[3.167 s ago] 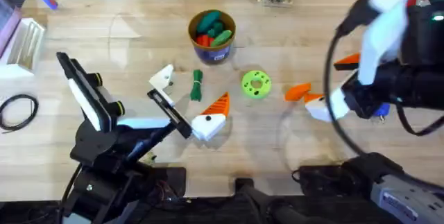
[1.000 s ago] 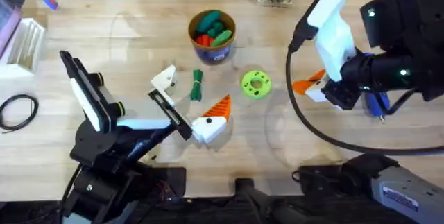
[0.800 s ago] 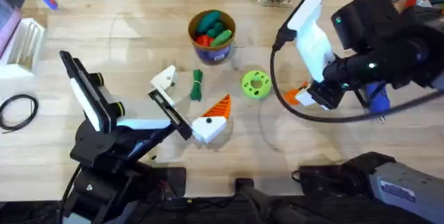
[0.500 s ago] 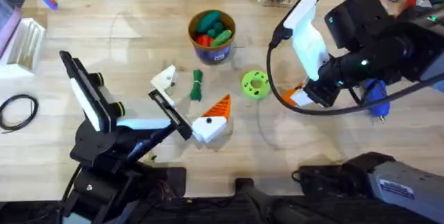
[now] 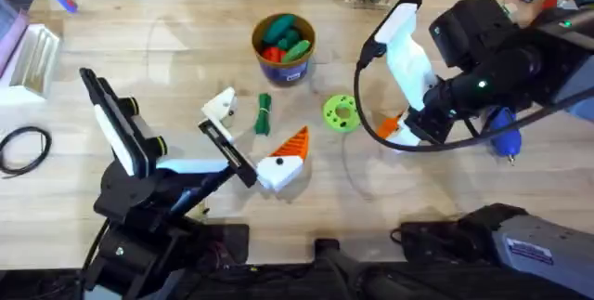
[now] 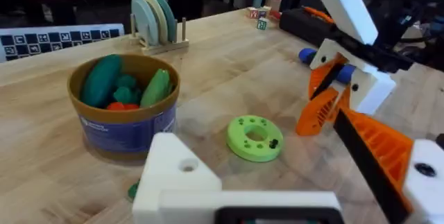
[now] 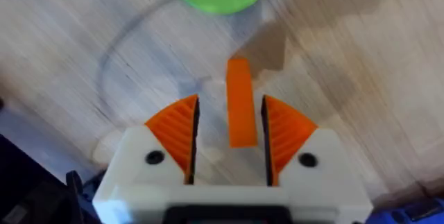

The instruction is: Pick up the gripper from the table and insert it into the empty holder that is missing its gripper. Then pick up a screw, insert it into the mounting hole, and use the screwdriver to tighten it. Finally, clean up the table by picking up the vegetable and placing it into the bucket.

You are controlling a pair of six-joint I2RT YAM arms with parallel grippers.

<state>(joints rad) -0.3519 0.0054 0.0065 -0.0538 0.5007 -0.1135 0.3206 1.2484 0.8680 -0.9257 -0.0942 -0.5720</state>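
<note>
Holder [image 5: 221, 105], a plain white angular plastic block, forms the bare jaw of the left gripper [image 5: 251, 137], which rests low over the wooden table [image 5: 139, 40] with its jaws spread and nothing between them. The opposite jaw carries an orange ribbed wedge pad [image 5: 293, 139]. Beside the bare jaw, on the table, lies the slim dark-green bumpy toy vegetable [image 5: 264, 114]. Beyond it stands the round tan-brown bucket [image 5: 286, 70] with a blue label, holding green and red toy vegetables. The left wrist view shows the bucket's contents from the side and a round lime-green disc [image 6: 255, 137] near it.

Right of the disc in the overhead view, the right gripper [image 5: 401, 131] is lowered to the table. The right wrist view resolves what the overhead view hides: the small orange wedge-shaped plastic finger [image 7: 240, 102] lies flat between the orange pads [image 7: 179, 130], with a narrow gap on each side; the jaws are spread and not yet clamped. The blue cylindrical screwdriver [image 5: 502, 131] lies farther right, partly under the right arm.
</note>
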